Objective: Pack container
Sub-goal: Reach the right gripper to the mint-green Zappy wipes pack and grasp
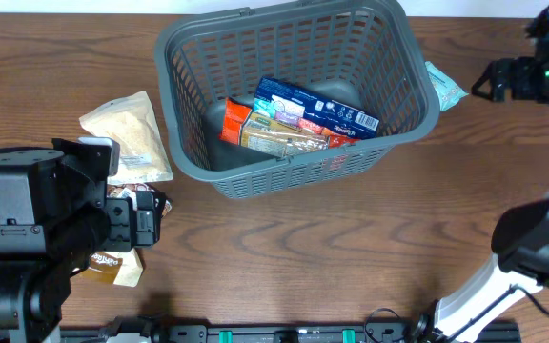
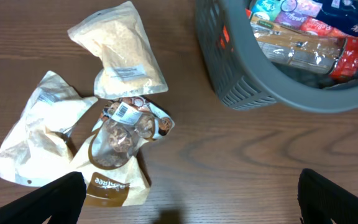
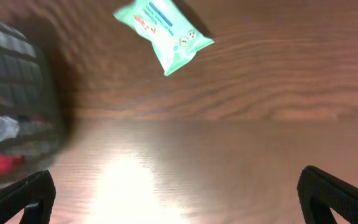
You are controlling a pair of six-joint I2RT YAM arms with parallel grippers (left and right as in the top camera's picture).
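Occupying the 12 o'clock part of the wood-grain worktop (image 1: 351, 248) in the overhead view: the container (image 1: 284, 173), a dark grey slatted basket with a thick rim, upright and open at the top. Contents, lying on its floor: a blue pack (image 1: 317, 107) across the middle and a clear-wrapped pack (image 1: 279, 141) with an orange-red 9 o'clock end along its 6 o'clock side, the two touching one another. Outside, at 9 o'clock of the container: a pale grain pouch (image 1: 132, 133), just beside the wall. At 6 to 8 o'clock of that pouch, seen best from the left wrist: a crumpled white pouch (image 2: 39, 134) and a brown-labelled pouch (image 2: 120, 158) with a clear window, the three touching in one heap. At 3 o'clock of the container: a mint-green pack (image 1: 443, 86), flat on the worktop just beside the rim. Left gripper (image 2: 191, 199): above the heap, its fingers (image 2: 48, 199) spread wide to the lower corners of its view, nothing between them. Right gripper (image 3: 179, 199): near the mint-green pack, at 3 o'clock of the container, fingers likewise spread wide, holding nothing; the container's wall shows blurred at 9 o'clock of its view.
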